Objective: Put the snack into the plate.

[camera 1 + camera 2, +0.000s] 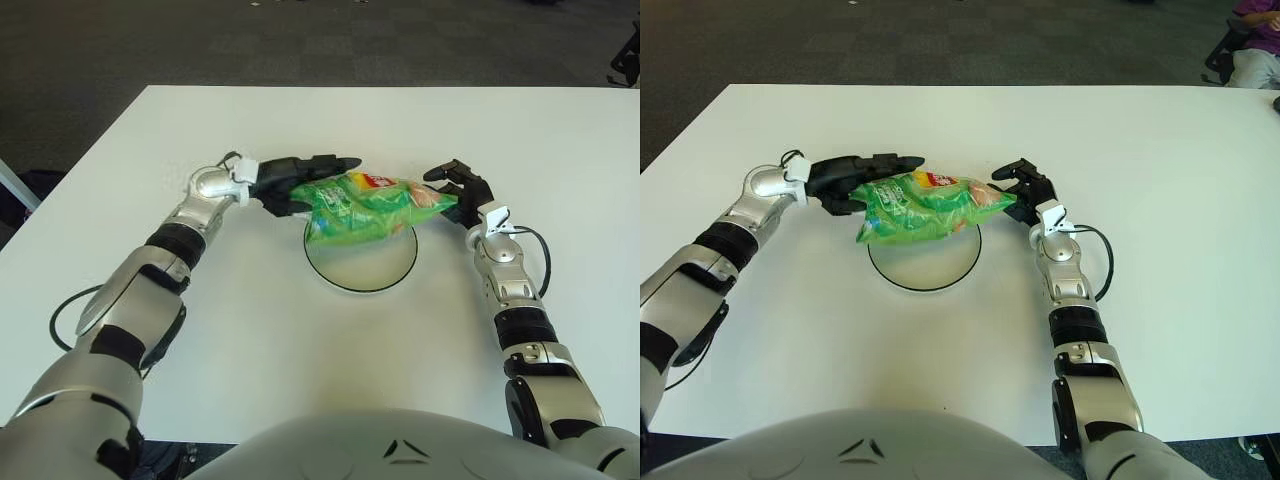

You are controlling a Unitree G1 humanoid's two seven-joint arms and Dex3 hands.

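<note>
Left eye view, snack: we see the crinkly green foil snack bag (368, 208) held over the far half of the round white plate with a thin dark rim (345, 285), on the white table (300, 130).
Left eye view, left hand: our black three-finger left hand (292, 183) is open at the bag's left end.
Left eye view, right hand: our black right hand (459, 189) pinches the bag's right end.
Right eye view, position: we cannot tell whether the bag's lower edge touches the plate.
Right eye view, risk: we judge that slick foil may slip if the right hand lets go, swinging the bag past the rim.
Right eye view, second risk: uneven pulling could crush the contents.
</note>
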